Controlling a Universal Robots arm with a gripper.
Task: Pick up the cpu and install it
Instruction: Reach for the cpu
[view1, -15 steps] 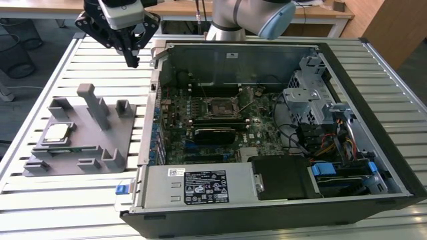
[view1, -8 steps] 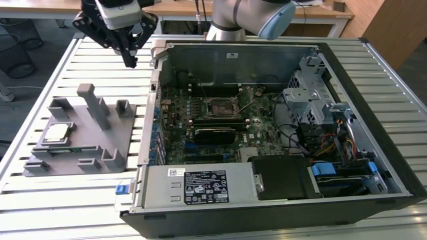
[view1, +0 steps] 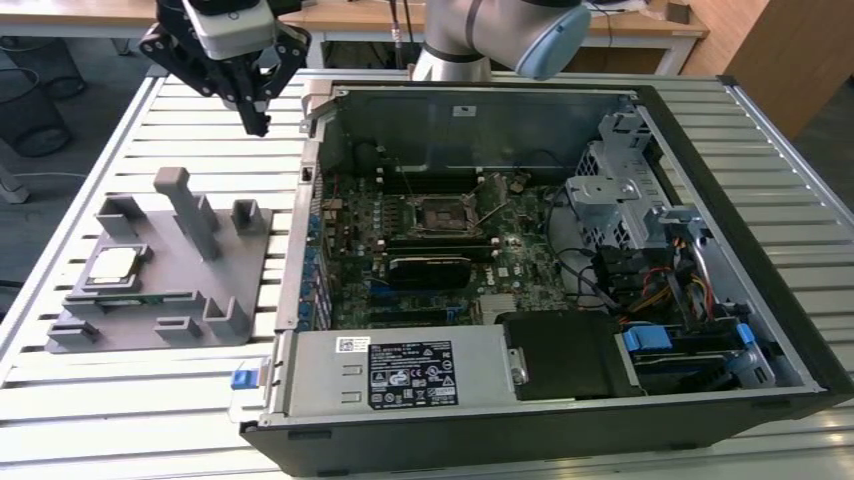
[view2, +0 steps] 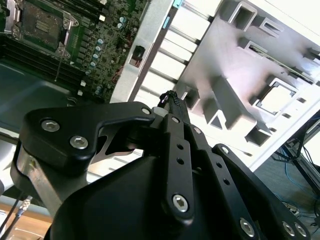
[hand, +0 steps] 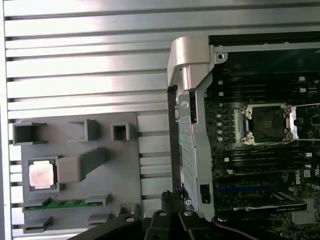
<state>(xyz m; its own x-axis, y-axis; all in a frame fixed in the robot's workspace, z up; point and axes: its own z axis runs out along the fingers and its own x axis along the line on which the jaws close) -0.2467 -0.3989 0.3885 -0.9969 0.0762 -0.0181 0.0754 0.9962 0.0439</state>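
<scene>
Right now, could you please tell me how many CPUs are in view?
1. The cpu lies in a pocket of the grey fixture, at the exterior view's left of the open computer; the socket looks empty. Others may be hidden.

Above the cpu (view1: 112, 263) the air stood open, though the fixture's tall post (view1: 187, 210) rose just beside it (the case wall (view1: 303, 200) fenced off the socket (view1: 437, 213) side).

Robot lab: slatted metal bench (view1: 134, 420), opened computer case (view1: 741, 200), desks (view1: 74, 10) behind
</scene>
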